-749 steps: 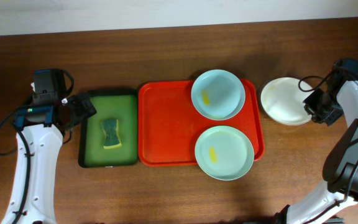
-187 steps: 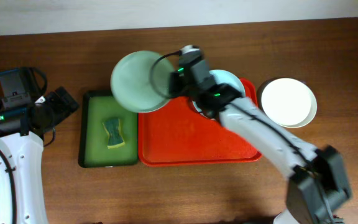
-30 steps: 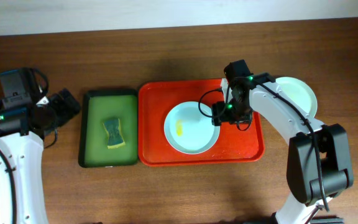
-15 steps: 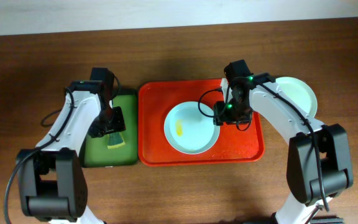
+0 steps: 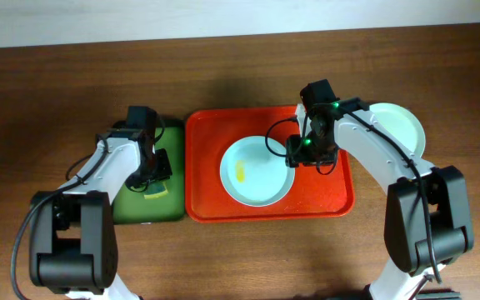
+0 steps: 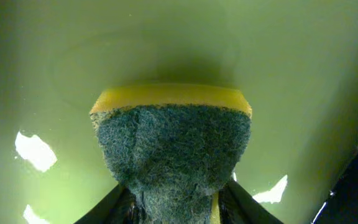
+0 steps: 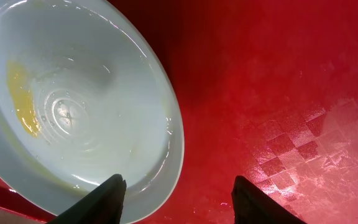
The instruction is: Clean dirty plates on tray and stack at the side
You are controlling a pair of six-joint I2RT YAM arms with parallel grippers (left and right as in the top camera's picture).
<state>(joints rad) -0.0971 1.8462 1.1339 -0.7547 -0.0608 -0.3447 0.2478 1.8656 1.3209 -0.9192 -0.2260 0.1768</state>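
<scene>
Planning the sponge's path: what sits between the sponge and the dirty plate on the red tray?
Overhead, nothing loose: only the edge of the green tray, the rim of the red tray and its bare floor separate the sponge from the plate.

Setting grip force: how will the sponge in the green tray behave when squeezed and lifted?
Probably soft: the sponge looks pinched in by the left pincer. Likely light, being foam. The green tray shows a sheen hinting at wetness, so the sponge may drip.

White-shelled left arm [image 5: 100, 169] and right arm [image 5: 382, 152], black joints, looping black cables; green light behind the right black jaws.
</scene>
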